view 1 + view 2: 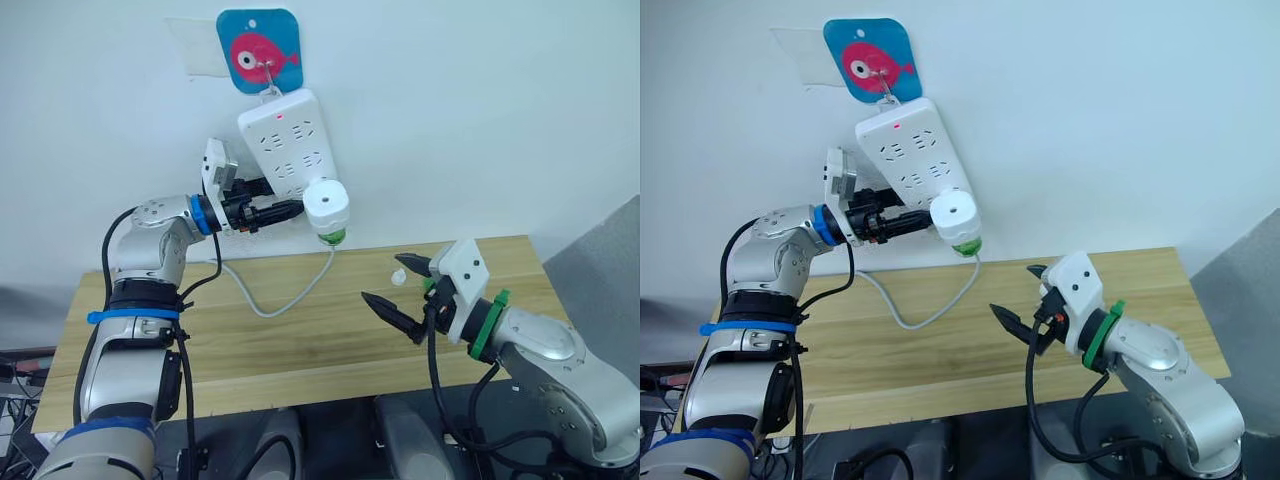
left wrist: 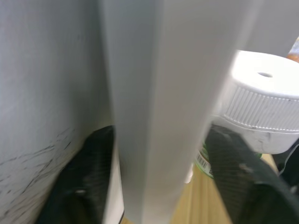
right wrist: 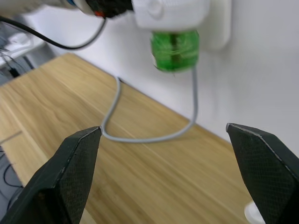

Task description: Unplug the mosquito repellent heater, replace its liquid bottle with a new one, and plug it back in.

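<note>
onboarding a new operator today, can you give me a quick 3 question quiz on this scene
1. True or false: the mosquito repellent heater is plugged into the power strip hanging on the wall.
2. What colour is the liquid bottle under the heater? A) green B) blue C) red
3. Fill in: the right gripper hovers over the wooden ____ with its fingers apart.

Key
1. True. The left gripper reaches toward the strip's lower end, beside the heater.
2. A.
3. Table. A small white cap lies on it near that gripper.
</note>
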`<action>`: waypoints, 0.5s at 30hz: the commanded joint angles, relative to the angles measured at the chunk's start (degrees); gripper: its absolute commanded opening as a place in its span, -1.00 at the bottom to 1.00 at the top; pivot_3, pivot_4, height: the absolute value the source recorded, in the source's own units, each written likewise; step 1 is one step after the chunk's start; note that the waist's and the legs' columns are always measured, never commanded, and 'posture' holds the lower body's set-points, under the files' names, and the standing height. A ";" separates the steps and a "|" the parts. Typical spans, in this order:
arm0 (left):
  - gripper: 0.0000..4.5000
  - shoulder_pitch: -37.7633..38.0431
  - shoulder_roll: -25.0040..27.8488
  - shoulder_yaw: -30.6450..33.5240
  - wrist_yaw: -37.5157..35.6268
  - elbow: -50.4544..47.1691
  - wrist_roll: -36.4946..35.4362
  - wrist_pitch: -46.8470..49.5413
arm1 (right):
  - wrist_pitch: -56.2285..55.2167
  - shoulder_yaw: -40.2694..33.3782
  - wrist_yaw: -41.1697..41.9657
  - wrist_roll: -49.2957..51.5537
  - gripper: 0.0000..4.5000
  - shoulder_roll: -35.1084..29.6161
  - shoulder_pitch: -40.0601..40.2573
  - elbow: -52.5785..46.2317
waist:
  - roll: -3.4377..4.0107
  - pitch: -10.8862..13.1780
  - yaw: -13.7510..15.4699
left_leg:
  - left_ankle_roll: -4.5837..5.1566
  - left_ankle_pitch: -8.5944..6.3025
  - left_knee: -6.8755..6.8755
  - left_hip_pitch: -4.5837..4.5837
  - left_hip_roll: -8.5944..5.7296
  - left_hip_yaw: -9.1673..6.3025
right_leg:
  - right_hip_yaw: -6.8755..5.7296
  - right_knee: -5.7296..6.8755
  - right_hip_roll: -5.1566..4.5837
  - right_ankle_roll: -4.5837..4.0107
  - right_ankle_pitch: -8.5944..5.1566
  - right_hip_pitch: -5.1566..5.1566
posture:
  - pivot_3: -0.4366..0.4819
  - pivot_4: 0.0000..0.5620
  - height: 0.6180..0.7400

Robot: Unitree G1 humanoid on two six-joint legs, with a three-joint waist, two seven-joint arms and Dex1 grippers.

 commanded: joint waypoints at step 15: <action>1.00 29.19 13.70 14.87 6.47 -35.30 -11.77 15.49 | -11.67 5.52 4.98 3.21 -0.53 -0.94 -8.22 10.51 | -0.11 0.07 3.78 | -0.44 0.22 -0.82 -1.28 0.82 -0.14 | -0.24 -0.16 0.13 -1.23 -0.03 -1.49 | 0.19 -0.07 1.00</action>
